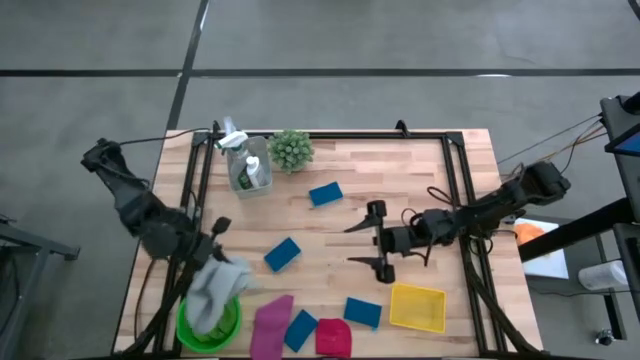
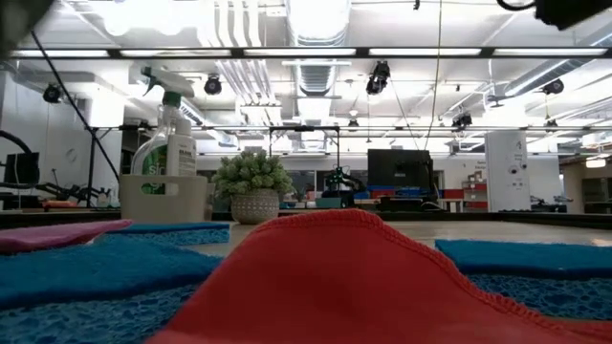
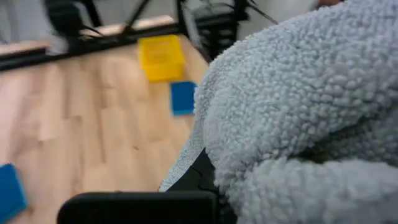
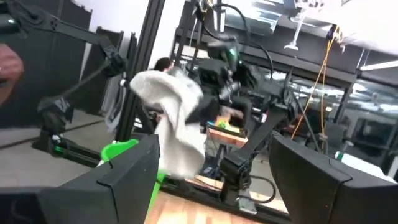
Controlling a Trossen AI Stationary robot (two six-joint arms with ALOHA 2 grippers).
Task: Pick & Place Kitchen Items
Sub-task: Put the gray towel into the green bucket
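Observation:
My left gripper (image 1: 221,254) is shut on a grey fleece cloth (image 1: 214,290), which hangs over a green bin (image 1: 232,322) at the table's near left. My right gripper (image 1: 368,243) stands open and holds nothing, right of the table's middle and above the wood; its fingers (image 4: 127,177) frame the left arm and the cloth (image 4: 175,124) far off. Flat on the table lie blue sponges (image 1: 326,194) (image 1: 283,254) (image 1: 362,312) (image 1: 300,330), a pink cloth (image 1: 270,325) and a red cloth (image 1: 333,337). My left gripper holds the grey cloth by its upper end (image 1: 224,266), and the bunched fleece (image 3: 298,112) covers the fingers, so the kind of hold does not show. The cloth hangs slack below the gripper, its lower end (image 1: 207,312) over the green bin.
A yellow bin (image 1: 418,307) stands near the right front, beside my right gripper. At the far left a tub with a spray bottle (image 1: 246,165) stands next to a small green plant (image 1: 291,150). Black frame bars (image 1: 455,190) run along the table's sides.

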